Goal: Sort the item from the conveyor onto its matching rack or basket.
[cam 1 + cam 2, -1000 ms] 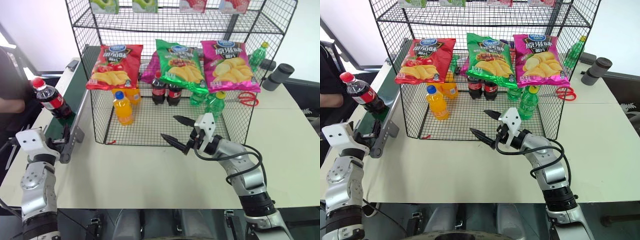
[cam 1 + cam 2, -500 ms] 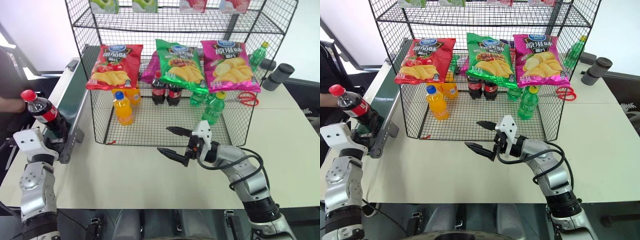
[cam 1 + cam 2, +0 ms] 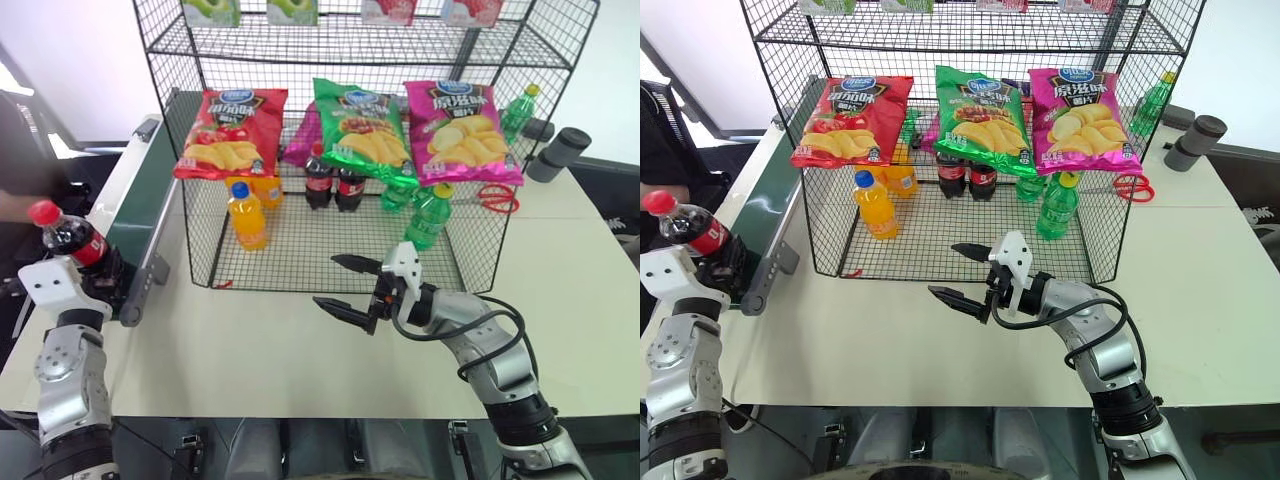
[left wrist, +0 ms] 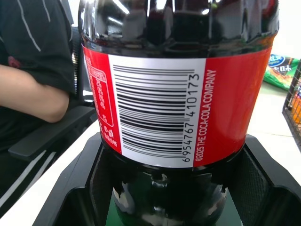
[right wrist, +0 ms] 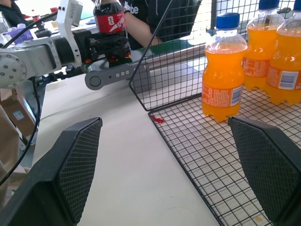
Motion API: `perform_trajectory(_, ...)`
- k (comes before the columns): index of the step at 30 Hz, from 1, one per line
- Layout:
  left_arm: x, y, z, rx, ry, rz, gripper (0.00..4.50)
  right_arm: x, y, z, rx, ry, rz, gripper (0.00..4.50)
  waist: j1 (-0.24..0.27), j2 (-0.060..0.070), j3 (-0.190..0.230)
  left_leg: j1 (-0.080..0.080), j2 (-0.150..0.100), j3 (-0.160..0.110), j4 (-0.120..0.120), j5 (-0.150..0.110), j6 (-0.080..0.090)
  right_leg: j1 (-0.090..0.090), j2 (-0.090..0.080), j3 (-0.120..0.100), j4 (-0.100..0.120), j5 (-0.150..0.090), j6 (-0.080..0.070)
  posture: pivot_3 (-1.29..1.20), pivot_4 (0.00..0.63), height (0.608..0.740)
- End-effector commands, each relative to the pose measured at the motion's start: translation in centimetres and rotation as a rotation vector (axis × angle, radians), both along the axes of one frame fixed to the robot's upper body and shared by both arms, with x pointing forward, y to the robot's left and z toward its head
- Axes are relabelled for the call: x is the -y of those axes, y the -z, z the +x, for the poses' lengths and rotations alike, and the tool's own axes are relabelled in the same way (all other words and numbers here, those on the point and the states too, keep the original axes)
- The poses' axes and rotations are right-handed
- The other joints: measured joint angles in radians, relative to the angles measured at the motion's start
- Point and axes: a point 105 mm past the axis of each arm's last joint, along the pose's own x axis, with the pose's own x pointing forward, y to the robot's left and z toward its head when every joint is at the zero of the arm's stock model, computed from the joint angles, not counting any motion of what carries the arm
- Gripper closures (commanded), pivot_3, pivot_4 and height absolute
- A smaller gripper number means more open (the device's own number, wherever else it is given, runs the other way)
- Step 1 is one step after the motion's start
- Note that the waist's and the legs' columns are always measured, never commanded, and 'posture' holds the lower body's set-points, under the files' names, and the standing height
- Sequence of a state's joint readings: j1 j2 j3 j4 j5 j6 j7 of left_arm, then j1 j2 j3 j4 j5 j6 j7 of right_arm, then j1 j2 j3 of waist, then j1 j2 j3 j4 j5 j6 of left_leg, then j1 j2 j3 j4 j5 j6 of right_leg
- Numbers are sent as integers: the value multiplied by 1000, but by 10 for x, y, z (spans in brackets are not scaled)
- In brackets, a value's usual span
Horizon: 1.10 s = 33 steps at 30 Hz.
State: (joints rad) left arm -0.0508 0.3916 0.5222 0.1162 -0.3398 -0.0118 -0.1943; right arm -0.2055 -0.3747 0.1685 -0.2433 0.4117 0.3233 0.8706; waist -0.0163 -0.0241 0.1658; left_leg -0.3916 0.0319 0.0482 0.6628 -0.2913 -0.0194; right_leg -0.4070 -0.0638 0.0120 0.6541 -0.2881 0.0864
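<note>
My left wrist view alone reveals the cola bottle's (image 4: 160,108) barcode; my left gripper (image 3: 100,280) clasps it, cap tilted toward eleven o'clock.

Cola bottle (image 3: 72,240) now clamped in left tool (image 3: 100,275), leaning further left.

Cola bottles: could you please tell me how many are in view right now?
3. One cola bottle is clamped in the left gripper at the conveyor's near end. Two stand side by side inside the rack, behind the chip bags, which may hide more.
</note>
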Motion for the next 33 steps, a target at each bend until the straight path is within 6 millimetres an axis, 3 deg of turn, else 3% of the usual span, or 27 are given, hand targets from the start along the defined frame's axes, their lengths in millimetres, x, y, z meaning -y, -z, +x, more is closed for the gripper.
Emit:
perform_trajectory(1, -3, -53, -2, 173, 30, 47, 1724, 0, -13, 0, 57, -6, 8, 0, 0, 0, 0, 0, 0, 0, 0, 0, 0, 0, 0, 0, 0, 0, 0, 0, 150, 740)
perform_trajectory(5, 18, -107, 0, 251, 203, 157, 1724, 0, -22, 1, 80, -11, 19, 0, 0, -3, 1, -3, 0, -1, 0, 0, 0, -2, 0, -1, 0, 0, 0, 0, 150, 740)
perform_trajectory(7, 38, -124, 0, 259, 332, 174, 1724, -1, -34, 2, 83, -13, 61, 0, 0, -3, 1, -4, 0, -1, 0, 0, 0, -3, 0, -1, -1, 0, 0, 0, 150, 740)
perform_trajectory(9, 72, -130, -2, 237, 543, 157, 1724, -1, -46, 3, 78, -24, 104, 0, -2, -2, 1, -4, 0, -1, 0, 0, 0, -2, -1, -1, -3, 0, -1, 0, 150, 740)
perform_trajectory(14, 150, -112, -17, 73, 965, 146, 1724, -6, -64, -4, 31, -92, 148, 0, -5, 0, 1, -4, -2, -1, -3, 0, 0, -2, -3, -1, -6, 0, -1, 0, 150, 740)
perform_trajectory(20, 202, -73, -21, -93, 1220, 135, 1724, -15, -86, -5, 20, -97, 191, 0, -5, 2, 3, -4, -1, -1, -4, 1, -1, -3, -1, -1, -4, 0, -1, 0, 150, 740)
perform_trajectory(26, 231, -72, -17, -36, 1343, 98, 1724, -30, -80, -7, 6, -112, 111, 0, -1, 2, 3, -4, -1, 0, -3, 1, -1, -3, 0, -2, -5, 0, 0, 0, 150, 740)
perform_trajectory(33, 250, -67, -22, -50, 1464, 126, 1724, -38, -75, -10, -48, -131, 112, 0, -1, 2, 3, -6, -1, 0, -1, 1, 0, -3, 2, -2, -4, 1, 0, 0, 150, 740)
